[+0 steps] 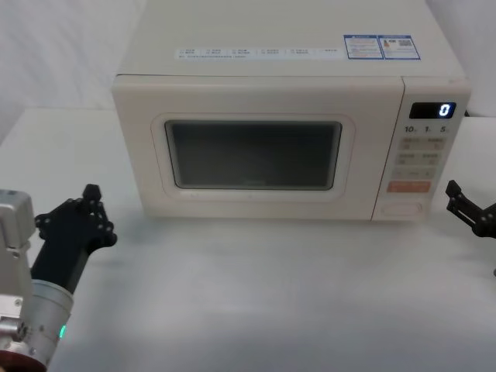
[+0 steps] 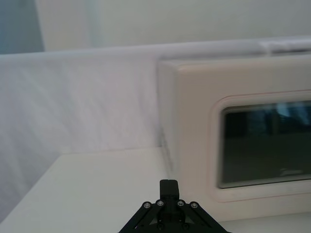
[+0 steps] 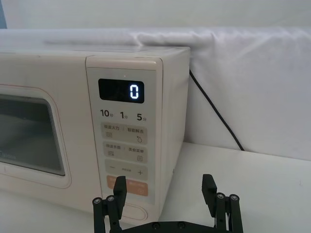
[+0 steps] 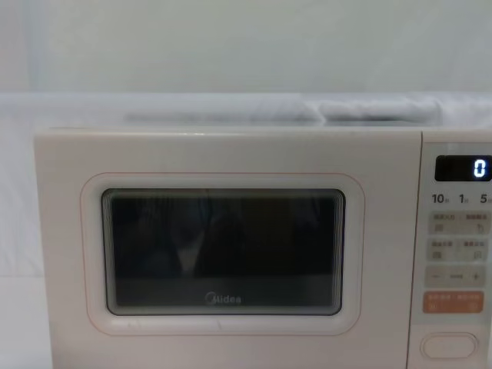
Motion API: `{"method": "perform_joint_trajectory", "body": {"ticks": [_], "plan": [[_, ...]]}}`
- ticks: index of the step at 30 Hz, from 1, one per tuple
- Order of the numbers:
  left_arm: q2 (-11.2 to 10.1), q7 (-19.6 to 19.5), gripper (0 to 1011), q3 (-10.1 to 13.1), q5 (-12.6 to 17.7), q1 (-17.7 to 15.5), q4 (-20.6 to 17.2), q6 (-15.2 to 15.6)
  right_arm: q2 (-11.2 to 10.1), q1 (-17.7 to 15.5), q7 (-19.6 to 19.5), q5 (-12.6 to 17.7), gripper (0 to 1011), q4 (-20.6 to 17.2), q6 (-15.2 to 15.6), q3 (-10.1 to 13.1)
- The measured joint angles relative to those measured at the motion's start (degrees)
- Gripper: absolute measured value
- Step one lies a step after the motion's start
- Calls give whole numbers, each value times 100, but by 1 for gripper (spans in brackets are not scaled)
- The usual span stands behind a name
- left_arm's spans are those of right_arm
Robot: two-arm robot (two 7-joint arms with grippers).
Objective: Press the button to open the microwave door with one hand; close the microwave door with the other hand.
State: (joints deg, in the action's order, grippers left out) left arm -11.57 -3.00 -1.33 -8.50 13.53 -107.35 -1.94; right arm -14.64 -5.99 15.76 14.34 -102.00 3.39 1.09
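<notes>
Microwave point(image 1: 263, 93) sits big and cream in the middle of the white table point(image 1: 248, 294), with its front facing the robot. Its top has a strip of small stickers.

The microwave door point(image 1: 256, 155) takes up most of the front. It is shut flat against the box, and its dark window has a thin pink line around it.

To the right of the door is the control panel point(image 1: 418, 155). A dark screen at the top shows a glowing 0. Small cream keys sit under it, then one orange key point(image 1: 408, 186).

The button point(image 1: 403, 208) is the wide oval key at the very bottom of the panel. Nothing touches it.

The left gripper point(image 1: 91, 203) waits low on the table, in front of the door's left corner, apart from it. I cannot tell if it is clenched.

The right gripper point(image 3: 165, 187) hangs just right of the panel, near the button, with its fingers point(image 3: 120, 187) spread wide and holding nothing.
</notes>
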Motion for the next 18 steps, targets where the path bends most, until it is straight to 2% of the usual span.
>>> {"method": "perform_joint_trajectory", "body": {"ticks": [6,12,18], "plan": [[117,30,0,-143,51,-56,225,-71,0,0,0,0,1002,0,0,0],[243,68,0,-180,141,-182,449,-84,0,0,0,0,1002,0,0,0],[525,310,0,-218,323,-369,682,-42,0,0,0,0,1002,0,0,0]]}}
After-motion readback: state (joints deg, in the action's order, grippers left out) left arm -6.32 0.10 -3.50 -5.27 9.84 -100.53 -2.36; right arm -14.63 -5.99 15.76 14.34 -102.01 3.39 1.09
